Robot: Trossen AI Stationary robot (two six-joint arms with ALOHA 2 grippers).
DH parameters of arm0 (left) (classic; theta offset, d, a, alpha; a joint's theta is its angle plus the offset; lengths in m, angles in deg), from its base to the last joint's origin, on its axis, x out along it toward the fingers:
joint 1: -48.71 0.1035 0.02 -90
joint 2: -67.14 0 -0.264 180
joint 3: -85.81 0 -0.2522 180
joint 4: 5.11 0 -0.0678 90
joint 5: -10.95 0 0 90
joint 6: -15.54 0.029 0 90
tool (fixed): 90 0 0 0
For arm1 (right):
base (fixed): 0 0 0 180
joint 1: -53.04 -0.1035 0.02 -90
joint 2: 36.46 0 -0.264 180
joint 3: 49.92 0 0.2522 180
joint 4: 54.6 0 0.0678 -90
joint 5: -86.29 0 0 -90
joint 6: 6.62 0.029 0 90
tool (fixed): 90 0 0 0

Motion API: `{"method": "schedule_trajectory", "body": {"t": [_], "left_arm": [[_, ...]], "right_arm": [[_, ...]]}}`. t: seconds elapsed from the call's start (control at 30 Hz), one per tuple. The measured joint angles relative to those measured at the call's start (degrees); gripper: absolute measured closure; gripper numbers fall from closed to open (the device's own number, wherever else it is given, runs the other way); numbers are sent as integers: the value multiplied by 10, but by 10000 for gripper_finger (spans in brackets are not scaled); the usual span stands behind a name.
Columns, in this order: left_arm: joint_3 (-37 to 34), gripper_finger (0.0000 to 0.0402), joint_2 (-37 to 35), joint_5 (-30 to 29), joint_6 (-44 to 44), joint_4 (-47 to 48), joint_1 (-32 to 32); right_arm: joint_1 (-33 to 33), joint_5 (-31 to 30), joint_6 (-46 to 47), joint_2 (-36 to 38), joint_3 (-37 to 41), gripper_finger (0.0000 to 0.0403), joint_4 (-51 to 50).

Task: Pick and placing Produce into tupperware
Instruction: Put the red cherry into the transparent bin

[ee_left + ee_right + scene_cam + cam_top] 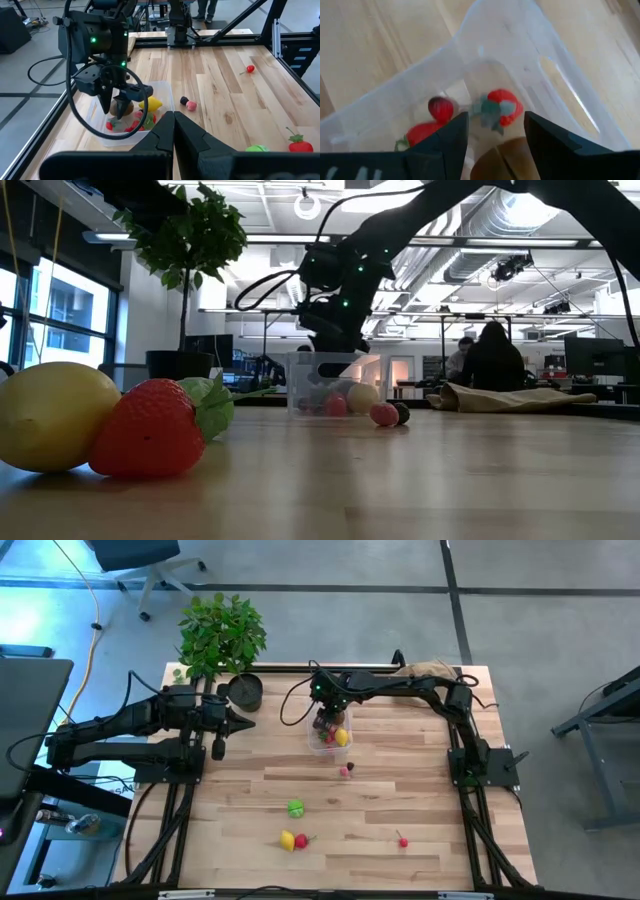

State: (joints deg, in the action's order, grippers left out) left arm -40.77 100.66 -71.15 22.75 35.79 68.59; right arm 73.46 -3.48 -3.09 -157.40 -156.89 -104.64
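- My right hand (117, 102) hangs over the tub (165, 91), fingers parted around a brown kiwi (505, 157).
- Tub holds a lemon (151, 104) and red berries (506, 107).
- My left hand (240, 721) waits closed beside the pot (245, 690).

— What colours are on the table (420, 810)?
— Pale striped wood planks. The tupperware (322, 743) is clear, with red berries (131, 127), a yellow lemon (151, 104) and a brown kiwi-like piece (506, 159) inside.
— And outside it?
— A pink ball (191, 105) beside a black one (183, 100), a green round fruit (295, 808), a yellow lemon (287, 840) touching a red strawberry (301, 840).
— The arms?
— Dark; the right gripper (115, 102) shows green lights.
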Motion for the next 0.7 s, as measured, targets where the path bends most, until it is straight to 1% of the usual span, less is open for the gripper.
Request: {"method": "schedule_trajectory", "body": {"t": [0.07,0.17,0.33,0.4,0.47,0.57,0.63,0.7], "left_arm": [[0,401,0,0,0,0,0],[0,401,0,0,0,0,0],[0,401,0,0,0,0,0],[0,401,0,0,0,0,0],[0,401,0,0,0,0,0],[0,401,0,0,0,0,0],[0,401,0,0,0,0,0],[0,401,0,0,0,0,0]], "right_arm": [[0,0,-2,6,-7,219,-13],[-2,0,-2,33,-16,219,-30],[-11,-18,12,111,-17,219,-72],[-15,-27,36,144,-17,219,-123],[-22,-28,83,172,-17,219,-189],[-44,-27,202,208,-16,219,-310],[-73,-26,288,223,-16,219,-384],[-112,-22,370,231,-16,219,-431]]}}
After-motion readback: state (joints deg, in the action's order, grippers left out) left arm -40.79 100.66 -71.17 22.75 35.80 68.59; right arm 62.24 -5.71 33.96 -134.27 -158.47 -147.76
